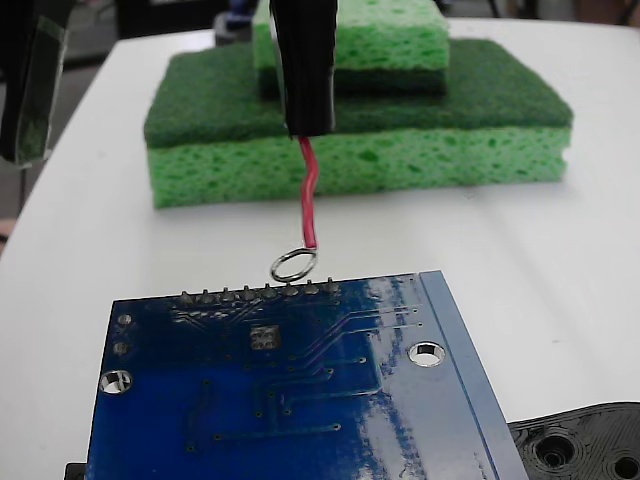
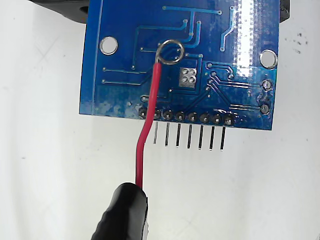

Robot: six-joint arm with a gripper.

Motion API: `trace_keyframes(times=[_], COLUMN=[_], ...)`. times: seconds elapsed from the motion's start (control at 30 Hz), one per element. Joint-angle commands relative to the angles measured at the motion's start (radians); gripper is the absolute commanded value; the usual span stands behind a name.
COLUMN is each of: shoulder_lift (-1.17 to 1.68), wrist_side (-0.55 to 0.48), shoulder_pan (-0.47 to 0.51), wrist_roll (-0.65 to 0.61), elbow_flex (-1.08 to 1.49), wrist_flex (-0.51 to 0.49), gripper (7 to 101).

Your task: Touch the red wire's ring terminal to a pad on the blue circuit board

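The blue circuit board [image 1: 300, 400] lies flat on the white table at the front of the fixed view. Its small silver pad [image 1: 265, 338] sits just in front of the pin row [image 1: 260, 294]. My gripper [image 1: 308, 120] comes down from the top, open, with one fingertip fixed to the red wire [image 1: 309, 195], which hangs almost straight down. The ring terminal [image 1: 293, 265] hovers at the board's far edge, over the pins, and I cannot tell whether it touches them. In the wrist view the ring terminal [image 2: 169, 52] lies over the blue circuit board [image 2: 125, 75], up and left of the pad [image 2: 188, 77], not on it. The gripper [image 2: 125, 212] shows at the bottom.
Two green sponges [image 1: 400, 150] are stacked behind the board. A black plastic part with holes [image 1: 585, 445] lies at the board's right front corner. The gripper's other finger shows at the top left. Thin header pins [image 2: 190, 136] stick out from the board's edge.
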Motion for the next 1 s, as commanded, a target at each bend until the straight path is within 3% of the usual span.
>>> trace_keyframes(times=[0.03,1.0], shoulder_lift=[0.003,-0.011], wrist_side=[0.005,0.038], shoulder_pan=[-0.002,0.003], wrist_roll=[0.002,0.023], elbow_flex=[-0.005,0.029], wrist_flex=[-0.002,-0.017], gripper=[100.3,100.3])
